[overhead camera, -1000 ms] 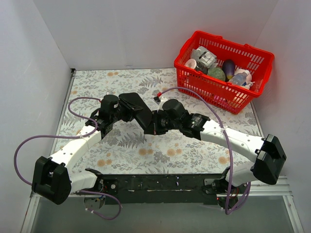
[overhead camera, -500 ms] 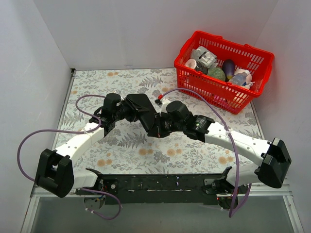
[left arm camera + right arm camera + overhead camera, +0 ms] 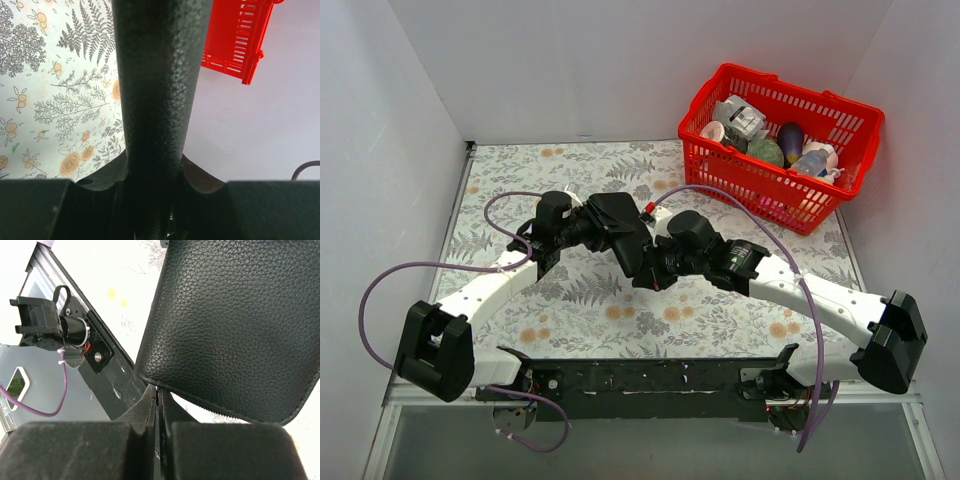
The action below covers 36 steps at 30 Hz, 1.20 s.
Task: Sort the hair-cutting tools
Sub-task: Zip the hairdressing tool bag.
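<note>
A flat black leather case point(image 3: 620, 232) hangs above the flowered table, held between both arms. My left gripper point(image 3: 588, 226) is shut on its left end; in the left wrist view the case point(image 3: 157, 75) fills the gap between the fingers of that gripper point(image 3: 152, 172). My right gripper point(image 3: 648, 262) meets the case from the near right. In the right wrist view its jaws point(image 3: 158, 392) are pressed together right at the zipped edge of the case point(image 3: 235, 325), pinching something thin there. The hair-cutting tools are out of view.
A red plastic basket point(image 3: 775, 205) with bottles and egg-shaped items stands at the back right, also in the left wrist view point(image 3: 235, 40). White walls close in the left, back and right sides. A black mounting rail point(image 3: 650, 375) runs along the near edge.
Both grippers and the case have shifted to the right and slightly nearer. The case has turned a little. Both grips have stayed as they were.
</note>
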### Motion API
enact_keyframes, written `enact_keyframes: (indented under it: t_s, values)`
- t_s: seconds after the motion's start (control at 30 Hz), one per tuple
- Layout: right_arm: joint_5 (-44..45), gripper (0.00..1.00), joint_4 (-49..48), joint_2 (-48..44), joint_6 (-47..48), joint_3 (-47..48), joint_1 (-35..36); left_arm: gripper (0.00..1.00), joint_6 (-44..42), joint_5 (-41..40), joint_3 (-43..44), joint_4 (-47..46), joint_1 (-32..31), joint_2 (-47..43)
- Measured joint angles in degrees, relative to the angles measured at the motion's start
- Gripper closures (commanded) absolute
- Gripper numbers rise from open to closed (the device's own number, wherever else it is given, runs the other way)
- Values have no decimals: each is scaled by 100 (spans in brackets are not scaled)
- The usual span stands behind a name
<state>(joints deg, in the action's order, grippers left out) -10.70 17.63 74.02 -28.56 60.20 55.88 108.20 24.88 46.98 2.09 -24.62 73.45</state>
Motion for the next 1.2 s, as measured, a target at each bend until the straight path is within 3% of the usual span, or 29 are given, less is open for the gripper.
enact_keyframes:
  t_s: [0.53, 1.2]
  values:
    - [-17, 99, 597, -146, 785, -11, 199, 100, -175, 610, 76, -173, -26, 260]
    - [566, 99, 1279, -713, 1652, -310, 286, 100, -352, 1829, -66, -1215, -20, 490]
